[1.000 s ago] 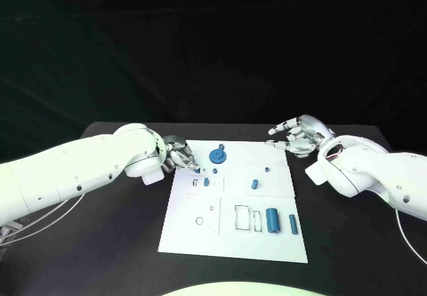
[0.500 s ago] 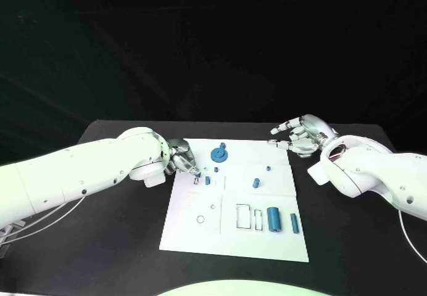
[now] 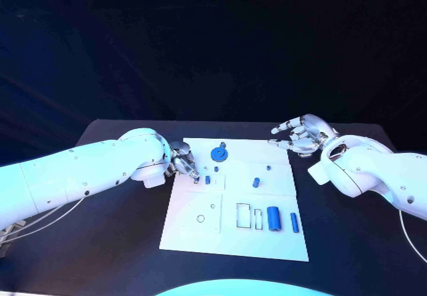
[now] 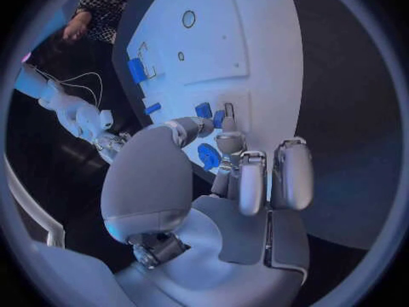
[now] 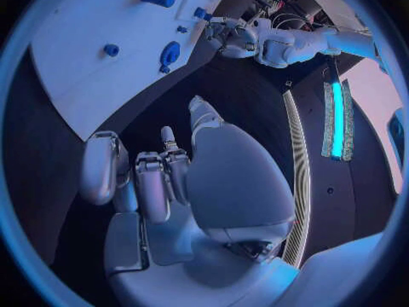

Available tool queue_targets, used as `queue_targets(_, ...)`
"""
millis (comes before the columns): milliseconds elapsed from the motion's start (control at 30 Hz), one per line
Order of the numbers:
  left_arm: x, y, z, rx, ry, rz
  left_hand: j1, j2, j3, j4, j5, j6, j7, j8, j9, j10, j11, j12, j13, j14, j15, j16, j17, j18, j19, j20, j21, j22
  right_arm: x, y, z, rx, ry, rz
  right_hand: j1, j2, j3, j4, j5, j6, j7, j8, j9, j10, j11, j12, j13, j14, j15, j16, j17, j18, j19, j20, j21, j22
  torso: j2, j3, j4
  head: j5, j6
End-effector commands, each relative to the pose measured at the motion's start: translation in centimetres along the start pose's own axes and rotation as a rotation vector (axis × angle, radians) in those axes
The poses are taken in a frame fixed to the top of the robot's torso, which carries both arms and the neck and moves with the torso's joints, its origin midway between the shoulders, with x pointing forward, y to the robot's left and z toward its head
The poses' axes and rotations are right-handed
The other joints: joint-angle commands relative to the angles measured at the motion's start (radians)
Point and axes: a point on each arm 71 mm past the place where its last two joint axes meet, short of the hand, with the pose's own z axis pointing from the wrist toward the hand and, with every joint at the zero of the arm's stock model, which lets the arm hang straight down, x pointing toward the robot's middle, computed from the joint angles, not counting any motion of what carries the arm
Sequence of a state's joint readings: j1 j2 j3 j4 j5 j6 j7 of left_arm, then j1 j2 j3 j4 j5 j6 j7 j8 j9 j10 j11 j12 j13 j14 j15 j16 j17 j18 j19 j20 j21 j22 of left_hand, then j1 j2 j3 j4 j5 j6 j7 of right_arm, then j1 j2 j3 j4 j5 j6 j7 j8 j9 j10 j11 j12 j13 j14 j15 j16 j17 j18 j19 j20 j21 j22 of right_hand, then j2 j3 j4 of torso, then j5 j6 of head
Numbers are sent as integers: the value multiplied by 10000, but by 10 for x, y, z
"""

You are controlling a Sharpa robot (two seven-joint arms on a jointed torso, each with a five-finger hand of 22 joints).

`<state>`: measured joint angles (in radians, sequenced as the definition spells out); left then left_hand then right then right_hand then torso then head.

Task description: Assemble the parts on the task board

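L hand (image 3: 184, 164) at task board (image 3: 233, 240) 10 o'clock edge, fingertips bunched over small blue part (image 3: 207, 180); grasp can't tell. R hand (image 3: 301, 135) off board's 2 o'clock corner, curled, empty.

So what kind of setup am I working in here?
Probably a lab test bench: a black table under a white task board holding small blue parts, against a dark backdrop, with cables trailing off the arm.

1. The task board (image 3: 233, 231) lies mid-table (image 3: 107, 246); parts (image 3: 272, 218) lie on it;
2. left hand (image 3: 184, 164) at its far-left edge; right hand (image 3: 301, 137) beyond its far-right corner.
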<state>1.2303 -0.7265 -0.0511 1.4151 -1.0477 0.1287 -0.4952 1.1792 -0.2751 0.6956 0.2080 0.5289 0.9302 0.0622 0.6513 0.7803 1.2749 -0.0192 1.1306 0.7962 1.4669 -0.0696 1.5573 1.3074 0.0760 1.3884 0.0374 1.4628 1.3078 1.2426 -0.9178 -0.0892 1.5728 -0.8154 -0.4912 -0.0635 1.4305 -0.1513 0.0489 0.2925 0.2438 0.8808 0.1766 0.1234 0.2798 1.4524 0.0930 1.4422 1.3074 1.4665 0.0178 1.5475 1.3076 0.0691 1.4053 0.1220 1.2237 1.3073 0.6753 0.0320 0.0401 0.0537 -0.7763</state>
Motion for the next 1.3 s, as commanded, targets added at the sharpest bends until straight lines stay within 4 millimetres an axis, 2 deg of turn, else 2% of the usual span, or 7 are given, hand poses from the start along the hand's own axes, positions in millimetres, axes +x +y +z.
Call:
queue_targets(33, 2, 0, 1, -72, 173, 516, 14, 79, 2086, -2156, 45, 139, -42, 29, -6, 67, -13, 59, 4, 988, -76, 48, 2463, -174, 63, -24, 38, 209, 0, 0, 0, -102, 27, -21, -60, 72, -25, -18, 33, 54, 2, -21, -10, -44, -17, -14, 1194, 839, -18, -69, 1809, 97, -20, -33, -35, 276, 3, -2, 4, -14, -16)
queue_targets(733, 3, -2, 2, -93, 262, 804, 13, 60, 2076, -2196, 91, 157, -46, 28, -2, 85, -18, 75, 39, 995, -79, 60, 2486, -177, 72, -28, 45, 223, 0, 0, 0, -97, 19, -18, -60, 72, -25, -18, 33, 54, 2, -21, -10, -44, -17, -14, 1194, 839, -18, -69, 1809, 97, -20, -33, -35, 276, 1, 3, 0, -30, -80)
queue_targets(867, 4, -2, 3, -104, 343, 856, 13, 59, 2076, -2198, 93, 158, -46, 28, -2, 85, -18, 74, 38, 995, -79, 60, 2486, -178, 74, -28, 46, 226, 0, 0, 0, -96, 22, -17, -60, 72, -25, -18, 33, 54, 2, -21, -10, -44, -17, -14, 1194, 839, -18, -69, 1809, 97, -20, -33, -35, 276, 6, 1, 3, -101, -45)
queue_targets(1300, 6, -2, 3, -107, 557, 813, 19, 48, 2072, -2226, 110, 168, -49, 25, -1, 92, -21, 79, 53, 1006, -80, 78, 2521, -183, 90, -30, 57, 250, 1, 1, 0, -97, 35, -12, -60, 72, -25, -18, 33, 54, 2, -21, -10, -44, -17, -14, 1194, 839, -18, -69, 1809, 97, -20, -33, -35, 276, 0, 2, 7, -68, -80)
